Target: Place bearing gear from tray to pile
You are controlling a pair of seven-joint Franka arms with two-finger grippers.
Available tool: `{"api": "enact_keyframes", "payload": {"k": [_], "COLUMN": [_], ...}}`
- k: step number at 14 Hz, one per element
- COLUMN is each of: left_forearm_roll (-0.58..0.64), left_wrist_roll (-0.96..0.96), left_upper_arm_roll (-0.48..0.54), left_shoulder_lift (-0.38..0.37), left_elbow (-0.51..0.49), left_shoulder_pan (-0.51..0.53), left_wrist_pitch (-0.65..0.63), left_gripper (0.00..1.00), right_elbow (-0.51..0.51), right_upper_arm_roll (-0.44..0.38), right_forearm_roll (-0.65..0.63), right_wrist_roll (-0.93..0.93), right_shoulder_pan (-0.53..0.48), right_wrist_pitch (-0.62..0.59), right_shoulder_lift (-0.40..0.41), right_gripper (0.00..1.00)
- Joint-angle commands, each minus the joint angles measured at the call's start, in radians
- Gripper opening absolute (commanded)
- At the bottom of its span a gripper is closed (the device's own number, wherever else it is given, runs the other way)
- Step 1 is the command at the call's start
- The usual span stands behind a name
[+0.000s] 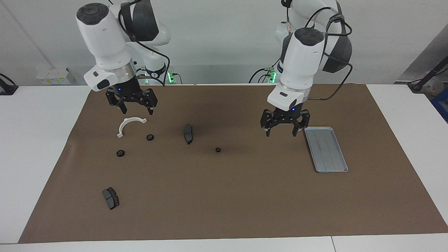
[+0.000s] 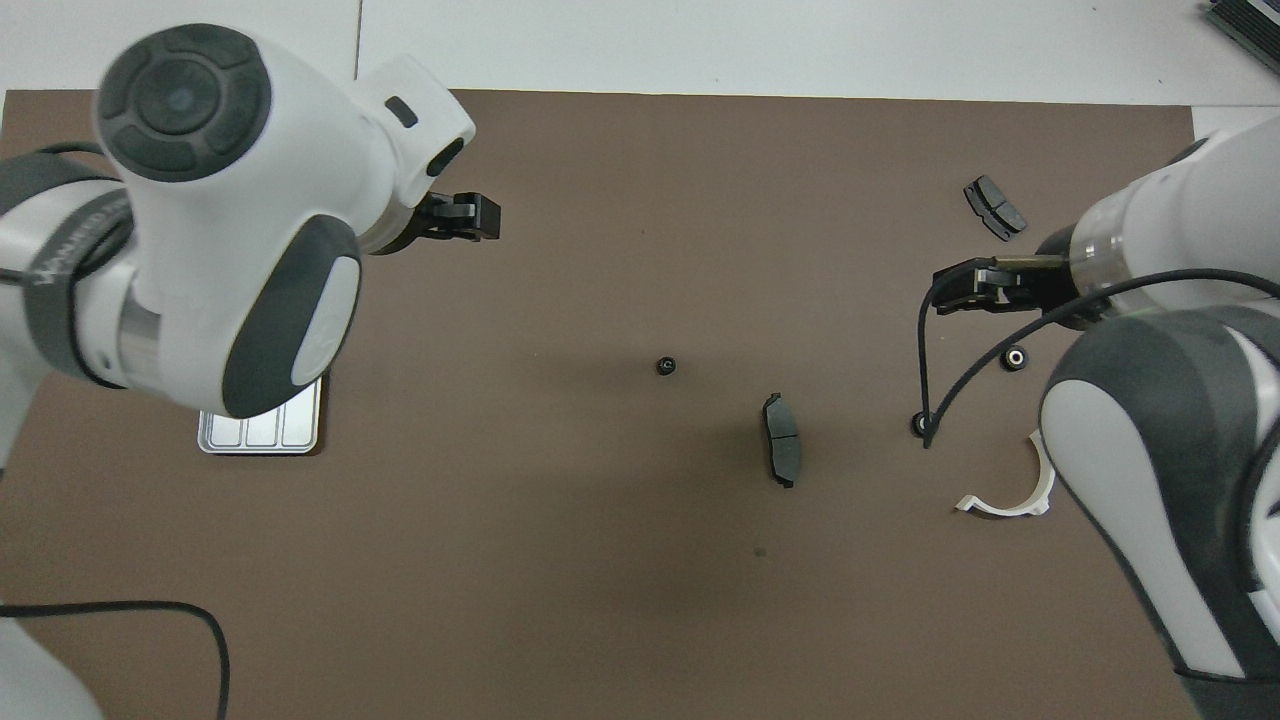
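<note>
Facing view: the desk [image 1: 42,140] carries a brown mat [image 1: 224,196]. At 3 o'clock lies the tray [image 1: 326,149], showing no gear. The left hand [image 1: 284,130] hangs spread wide and holding nothing just beside it. The right hand [image 1: 134,109], likewise wide and unladen, hangs over the mat near the two gears at 9 o'clock. One bearing gear [image 1: 217,149] sits near centre, apart from the others [image 1: 150,137].

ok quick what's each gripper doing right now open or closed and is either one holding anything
Left gripper: open, holding nothing, up over the mat beside the tray.
Right gripper: open, holding nothing, up over the mat near the two gears.
</note>
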Motion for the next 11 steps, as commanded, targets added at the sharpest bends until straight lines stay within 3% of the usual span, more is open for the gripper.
{"api": "enact_keyframes", "payload": {"k": [1, 5, 9, 11], "left_forearm_roll": [0.022, -0.024, -0.025, -0.025], "left_wrist_roll": [0.178, 0.439, 0.447, 0.447], "left_upper_arm_roll": [0.021, 0.018, 0.023, 0.023], "left_shoulder_lift": [-0.099, -0.173, -0.196, -0.205], "left_elbow": [-0.031, -0.039, -0.04, -0.04], "left_shoulder_pan": [0.045, 0.185, 0.26, 0.311], "left_wrist_pitch": [-0.097, -0.231, -0.312, -0.312], "left_gripper": [1.0, 1.0, 1.0, 1.0], "right_elbow": [-0.013, -0.01, 0.008, 0.094], "right_upper_arm_roll": [0.041, 0.149, 0.275, 0.339], "right_forearm_roll": [0.021, -0.036, -0.22, -0.305], "right_wrist_roll": [0.082, 0.267, 0.508, 0.637], "right_shoulder_pan": [0.019, 0.024, 0.028, 0.045], "right_wrist_pitch": [0.116, 0.269, 0.357, 0.348], "right_shoulder_lift": [0.095, 0.226, 0.344, 0.446], "right_gripper": [1.0, 1.0, 1.0, 1.0]}}
